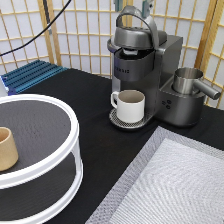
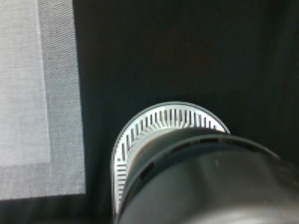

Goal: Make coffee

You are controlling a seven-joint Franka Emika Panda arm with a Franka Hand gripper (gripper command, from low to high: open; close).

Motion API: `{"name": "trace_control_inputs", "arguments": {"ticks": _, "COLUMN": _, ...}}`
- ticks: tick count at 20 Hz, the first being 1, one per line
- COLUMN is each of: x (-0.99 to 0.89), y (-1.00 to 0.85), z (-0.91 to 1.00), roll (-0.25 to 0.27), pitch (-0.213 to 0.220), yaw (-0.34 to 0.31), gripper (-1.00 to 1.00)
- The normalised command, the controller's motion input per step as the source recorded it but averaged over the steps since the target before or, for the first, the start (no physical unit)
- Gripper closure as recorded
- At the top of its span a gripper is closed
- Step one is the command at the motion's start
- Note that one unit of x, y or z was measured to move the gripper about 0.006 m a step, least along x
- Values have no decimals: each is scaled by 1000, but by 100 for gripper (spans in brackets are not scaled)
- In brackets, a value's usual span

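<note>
**Exterior view.** Coffee machine (image 1: 145, 75) stands at the view's top, right of centre, lid open and arched handle (image 1: 137, 22) up. One white mug (image 1: 131, 106) sits on the drip tray (image 1: 119, 120) under the spout; contents can't be made out. A steel jug (image 1: 189, 80) rests on the machine's side unit to the view's right. A tan cup (image 1: 7, 149) sits on the upper tier of the round stand (image 1: 55, 165) at the view's left. A grey mat (image 1: 170, 185) lies at bottom right, a blue rack (image 1: 30, 75) at top left. Gripper (image 1: 133, 4): only two small grey bits at the top edge, just above the handle (prob. its tips). It is part open, not clenched.

**Wrist view.** Camera looks down on a dark rounded body (image 2: 206, 175), likely the machine head, which covers part of the slotted drip tray. The mat edge lies beside it, with black table (image 2: 191, 50) between.

**Task thing.** The coffee pod is not seen in either view, so its location can't be stated.

**Step (judgement).** Mug is placed; work is at the machine head, gripper nearest the handle. Any move there calls for a square approach to the arch, clear of the mug.

**Count.** Machine 1, mug 1, tan cup 1, jug 1, stand 1, mat 1, rack 1, pods visible 0.
</note>
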Motion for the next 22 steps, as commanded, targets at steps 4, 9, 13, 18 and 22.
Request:
{"name": "trace_control_inputs", "arguments": {"ticks": 4, "x": 14, "y": -129, "z": -606, "roll": -39, "pitch": -20, "yaw": -9, "gripper": -100}}
{"name": "trace_control_inputs", "arguments": {"ticks": 9, "x": 0, "y": -134, "z": -646, "roll": -71, "pitch": -18, "yaw": -14, "gripper": -100}}
{"name": "trace_control_inputs", "arguments": {"ticks": 13, "x": 46, "y": 33, "z": -511, "roll": -155, "pitch": -10, "yaw": -6, "gripper": -100}}
{"name": "trace_control_inputs", "arguments": {"ticks": 18, "x": 10, "y": 130, "z": -471, "roll": -203, "pitch": -16, "yaw": 0, "gripper": -100}}
{"name": "trace_control_inputs", "arguments": {"ticks": 22, "x": -71, "y": 6, "z": -695, "roll": -172, "pitch": -38, "yaw": 0, "gripper": -100}}
